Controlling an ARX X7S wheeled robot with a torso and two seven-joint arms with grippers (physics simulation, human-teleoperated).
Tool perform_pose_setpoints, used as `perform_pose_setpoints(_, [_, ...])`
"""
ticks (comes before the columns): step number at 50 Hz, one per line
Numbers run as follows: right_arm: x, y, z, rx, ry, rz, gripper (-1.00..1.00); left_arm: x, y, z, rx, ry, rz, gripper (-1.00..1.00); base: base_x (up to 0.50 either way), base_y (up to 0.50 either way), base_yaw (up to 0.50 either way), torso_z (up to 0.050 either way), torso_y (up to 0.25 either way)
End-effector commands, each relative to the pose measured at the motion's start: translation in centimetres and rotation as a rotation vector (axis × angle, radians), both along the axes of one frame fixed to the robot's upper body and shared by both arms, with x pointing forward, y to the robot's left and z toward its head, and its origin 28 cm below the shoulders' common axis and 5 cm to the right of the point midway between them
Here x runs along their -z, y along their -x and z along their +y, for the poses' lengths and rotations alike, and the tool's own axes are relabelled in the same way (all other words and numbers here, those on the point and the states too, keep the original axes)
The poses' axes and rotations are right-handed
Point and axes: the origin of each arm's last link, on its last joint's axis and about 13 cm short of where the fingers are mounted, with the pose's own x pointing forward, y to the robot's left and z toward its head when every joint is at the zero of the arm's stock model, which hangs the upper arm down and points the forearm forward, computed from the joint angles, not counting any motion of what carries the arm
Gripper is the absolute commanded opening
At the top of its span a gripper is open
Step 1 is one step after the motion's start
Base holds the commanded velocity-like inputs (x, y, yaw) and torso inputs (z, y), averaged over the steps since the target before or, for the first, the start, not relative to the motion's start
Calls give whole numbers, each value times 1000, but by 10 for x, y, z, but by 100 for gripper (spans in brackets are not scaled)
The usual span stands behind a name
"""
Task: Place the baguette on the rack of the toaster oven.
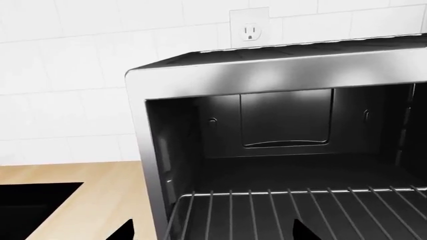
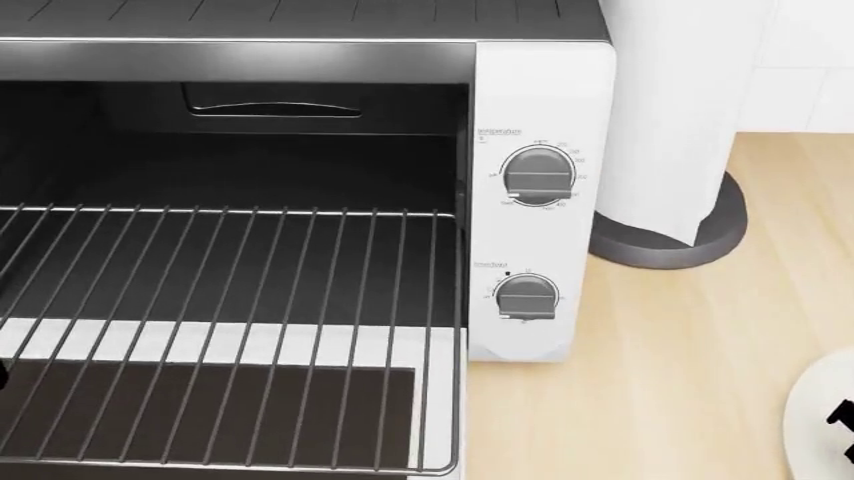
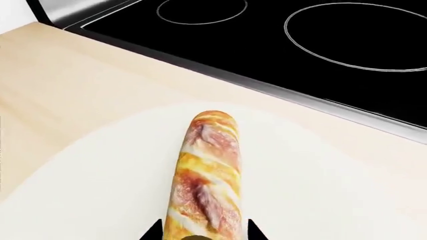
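**Seat the grasp before lifting**

Left wrist view: the toaster oven (image 1: 280,75) stands open, its rack (image 1: 293,212) bare. Two dark tips of the left gripper (image 1: 213,232) show wide apart, holding nothing.

Head view: the rack (image 2: 227,330) is slid out over the lowered door, so a straight drop is possible.

Right wrist view: the baguette (image 3: 205,175) lies on a white plate (image 3: 333,200) beside the stove (image 3: 300,45). The right gripper (image 3: 203,231) straddles its near end; whether it pinches, I cannot tell. My judgement: close squarely across the loaf, then lift level.

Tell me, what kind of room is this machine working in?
Most likely a kitchen. A toaster oven stands open on a wooden counter, a black stove with ring burners sits nearby, and a baguette lies on a white plate. White wall tiles fit too.
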Motion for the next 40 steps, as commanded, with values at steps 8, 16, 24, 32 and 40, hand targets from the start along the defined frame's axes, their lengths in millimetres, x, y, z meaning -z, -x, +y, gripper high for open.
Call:
perform_pose_setpoints(8, [-16, 7, 2, 1, 84, -29, -100, 2, 0, 0, -1, -2, 5, 100, 0, 0, 0, 0, 0])
perform_pose_setpoints(16, [-29, 11, 4, -9, 128, -51, -100, 2, -1, -1, -2, -5, 6, 100, 0, 0, 0, 0, 0])
perform_pose_setpoints(24, [-44, 13, 9, -35, 178, -70, -100, 2, -1, -1, -1, -6, 7, 100, 0, 0, 0, 0, 0])
perform_pose_setpoints(32, [-64, 21, 19, -215, 203, -98, -100, 2, 1, 0, -1, -4, 7, 100, 0, 0, 0, 0, 0])
perform_pose_setpoints(40, [-92, 31, 28, -343, 231, -157, -100, 3, 1, 1, -4, 0, 7, 100, 0, 0, 0, 0, 0])
